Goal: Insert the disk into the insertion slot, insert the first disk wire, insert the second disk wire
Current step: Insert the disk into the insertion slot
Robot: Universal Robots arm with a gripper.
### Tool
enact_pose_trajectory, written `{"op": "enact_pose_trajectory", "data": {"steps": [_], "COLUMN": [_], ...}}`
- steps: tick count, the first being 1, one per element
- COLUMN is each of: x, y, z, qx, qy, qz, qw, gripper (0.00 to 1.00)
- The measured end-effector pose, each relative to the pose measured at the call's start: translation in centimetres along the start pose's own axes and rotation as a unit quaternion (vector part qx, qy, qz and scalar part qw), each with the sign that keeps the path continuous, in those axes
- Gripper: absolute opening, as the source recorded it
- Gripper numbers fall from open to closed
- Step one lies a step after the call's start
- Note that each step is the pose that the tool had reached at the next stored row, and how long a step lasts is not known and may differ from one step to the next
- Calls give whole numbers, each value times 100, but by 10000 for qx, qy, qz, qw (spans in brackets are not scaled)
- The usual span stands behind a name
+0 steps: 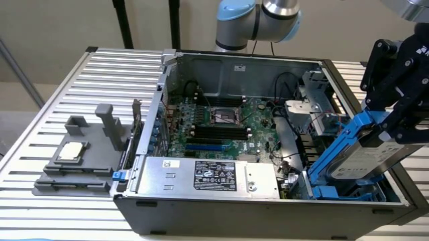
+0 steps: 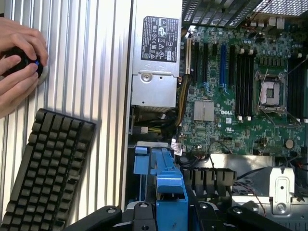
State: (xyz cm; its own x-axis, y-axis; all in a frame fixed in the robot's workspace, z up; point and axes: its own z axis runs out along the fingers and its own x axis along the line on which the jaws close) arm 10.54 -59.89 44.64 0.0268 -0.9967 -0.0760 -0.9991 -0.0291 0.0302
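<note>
My gripper (image 1: 397, 125) is at the exterior view's right, above the open computer case, shut on the disk (image 1: 365, 159). The disk is a silver-grey drive with a white label in a bright blue carrier. It hangs tilted, its lower end down by the blue rails of the insertion slot (image 1: 333, 193) at the case's front right corner. In the wrist view the blue carrier (image 2: 168, 185) sits between my black fingers (image 2: 139, 214), over the slot. Thin cables (image 1: 292, 165) run beside the slot; which of them are the disk wires I cannot tell.
A silver power supply box (image 1: 208, 175) lies along the case's front edge, the green motherboard (image 1: 221, 125) behind it. A dark grey fixture tray (image 1: 77, 160) stands on the ribbed table at the exterior view's left. A black keyboard (image 2: 43, 173) and a person's hands (image 2: 17, 62) are beside the case.
</note>
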Motion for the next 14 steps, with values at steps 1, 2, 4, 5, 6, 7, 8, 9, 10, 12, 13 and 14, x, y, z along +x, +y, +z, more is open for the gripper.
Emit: {"op": "enact_pose_trajectory", "data": {"steps": [1,2,4,5,6,7,8,9,10,12,13,14], "x": [3,5,9,11,12,12,12,13,13,14,15,17], "y": [0,0,0,0,-1,-1,-1,-1,-1,-2,-1,-1], "z": [5,9,20,26,30,33,37,41,45,53,57,61], "qx": [0,-1,-2,-2,-2,-3,-3,-4,-4,-5,-6,-7], "qy": [-4,-9,-24,-33,-42,-52,-62,-70,-80,-96,-102,-108], "qz": [-8,-16,-32,-41,-49,-59,-68,-78,-88,-112,-122,-132], "qw": [10000,10000,10000,10000,10000,10000,10000,9999,9999,9999,9999,9999], "gripper": [33,33,33,33,33,33,33,33,33,33,33,33]}}
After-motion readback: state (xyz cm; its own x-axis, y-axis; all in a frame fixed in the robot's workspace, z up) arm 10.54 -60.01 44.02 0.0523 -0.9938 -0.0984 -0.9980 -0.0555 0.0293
